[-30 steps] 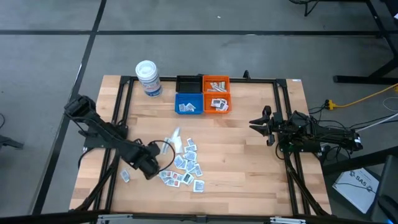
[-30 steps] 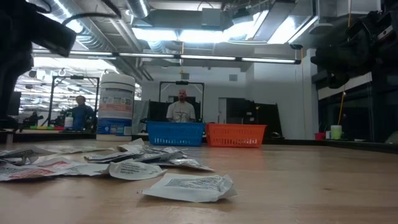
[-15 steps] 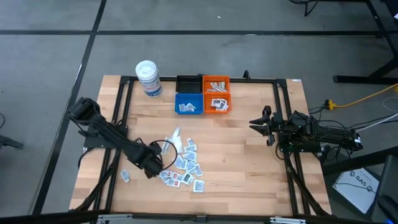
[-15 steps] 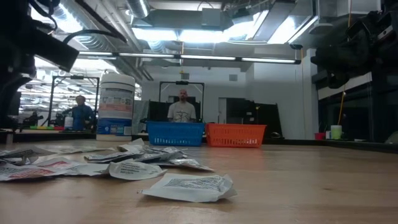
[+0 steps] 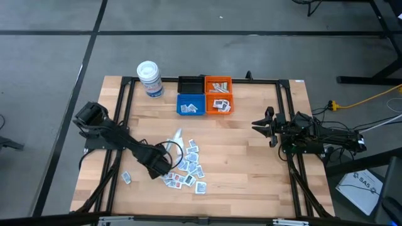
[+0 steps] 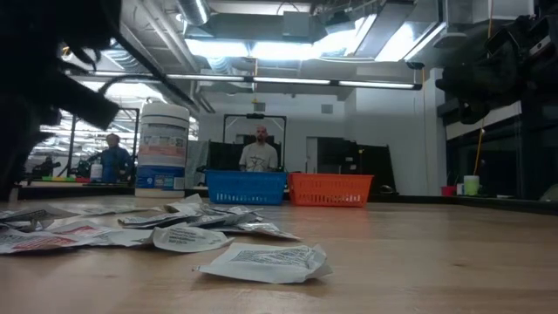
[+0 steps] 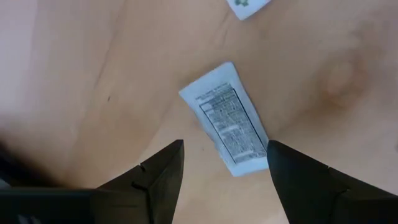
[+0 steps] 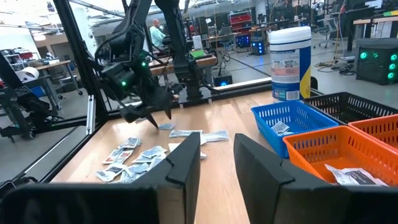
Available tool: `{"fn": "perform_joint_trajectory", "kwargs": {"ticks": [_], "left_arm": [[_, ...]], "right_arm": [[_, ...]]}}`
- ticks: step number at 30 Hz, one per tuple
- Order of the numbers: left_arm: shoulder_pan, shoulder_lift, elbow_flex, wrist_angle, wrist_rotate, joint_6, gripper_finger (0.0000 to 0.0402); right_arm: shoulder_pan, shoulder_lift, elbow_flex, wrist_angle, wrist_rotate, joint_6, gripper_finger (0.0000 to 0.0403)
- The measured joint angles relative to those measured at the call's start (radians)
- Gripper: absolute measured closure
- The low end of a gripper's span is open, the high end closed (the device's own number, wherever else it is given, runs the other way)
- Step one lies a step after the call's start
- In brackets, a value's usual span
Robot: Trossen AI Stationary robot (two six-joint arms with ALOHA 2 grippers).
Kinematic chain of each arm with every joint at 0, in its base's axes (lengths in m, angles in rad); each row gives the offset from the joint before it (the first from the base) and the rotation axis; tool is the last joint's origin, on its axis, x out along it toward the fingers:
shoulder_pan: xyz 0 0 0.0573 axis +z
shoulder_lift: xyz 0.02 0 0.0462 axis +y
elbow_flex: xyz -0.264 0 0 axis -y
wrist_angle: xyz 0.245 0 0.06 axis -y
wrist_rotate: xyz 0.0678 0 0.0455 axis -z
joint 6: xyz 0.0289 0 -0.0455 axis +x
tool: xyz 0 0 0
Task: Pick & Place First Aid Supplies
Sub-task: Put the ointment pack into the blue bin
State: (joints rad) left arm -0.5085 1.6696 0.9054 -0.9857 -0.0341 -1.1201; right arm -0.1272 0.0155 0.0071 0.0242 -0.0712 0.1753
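The first aid supplies (image 5: 187, 167) are small white sachets lying flat in a loose pile near the table's front middle; they also show in the low view (image 6: 174, 234). My left gripper (image 5: 161, 166) points down at the pile's left edge. It is open, and its fingers stand apart on either side of one printed sachet (image 7: 227, 127) without touching it. Another sachet (image 5: 126, 177) lies alone farther left. My right gripper (image 5: 262, 125) waits open and level at the table's right side, with nothing between its fingers (image 8: 186, 155).
Blue (image 5: 190, 104), orange (image 5: 218, 95) and black (image 5: 190, 84) bins stand at the far middle, the blue and orange holding a few sachets. A white lidded tub (image 5: 149, 78) stands at the far left. People stand in the room beyond the table (image 6: 260, 155).
My left gripper has moved toward the table's right edge, onto the left side of the sachet pile, and has come down toward the table. Its fingers have stayed open. The sachets have not moved.
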Motion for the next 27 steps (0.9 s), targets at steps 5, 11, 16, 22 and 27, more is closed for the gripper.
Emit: {"fn": "perform_joint_trajectory", "kwargs": {"ticks": [5,11,16,22,27], "left_arm": [[0.035,0.032,0.003,0.026,0.044,0.055,0.0178],[0.076,0.038,0.001,0.041,0.086,0.108,0.0180],[0.090,0.039,0.000,0.065,0.121,0.157,0.0213],[0.089,0.039,0.001,0.085,0.132,0.165,0.0295],[0.089,0.040,0.002,0.091,0.137,0.184,0.0358]], "right_arm": [[0.000,0.000,0.000,0.000,0.000,0.000,0.0303],[0.000,0.000,0.000,0.000,0.000,0.000,0.0303],[0.000,0.000,0.000,0.000,0.000,0.000,0.0303],[0.000,0.000,0.000,0.000,0.000,0.000,0.0303],[0.000,0.000,0.000,0.000,0.000,0.000,0.0303]]}}
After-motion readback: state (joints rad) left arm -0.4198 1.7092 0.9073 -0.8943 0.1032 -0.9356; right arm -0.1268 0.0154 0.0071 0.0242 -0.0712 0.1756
